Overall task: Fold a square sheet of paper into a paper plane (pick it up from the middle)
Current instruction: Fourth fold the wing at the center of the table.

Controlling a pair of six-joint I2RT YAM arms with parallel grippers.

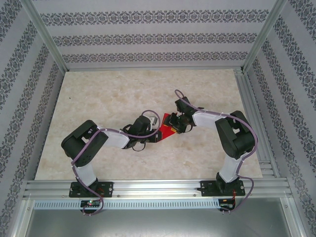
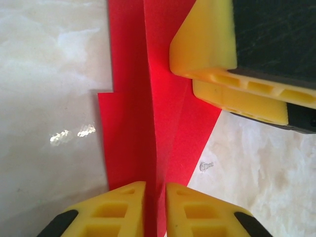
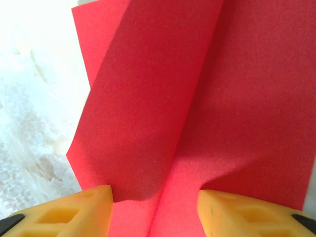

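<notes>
Folding stage, overhead and wrist views. The paper plane, a bright red folded sheet, lay on the marbled tabletop near its middle, between the two arms. The left end effector met it from the left, and in the left wrist view the left end effector was narrowed to a slit, its yellow fingers on either side of the raised central crease of the plane. The right end effector stood at the plane's far end; its fingers overlapped one wing. In the right wrist view the right end effector stood moderately wide, straddling a crease in the red paper without clamping it.
</notes>
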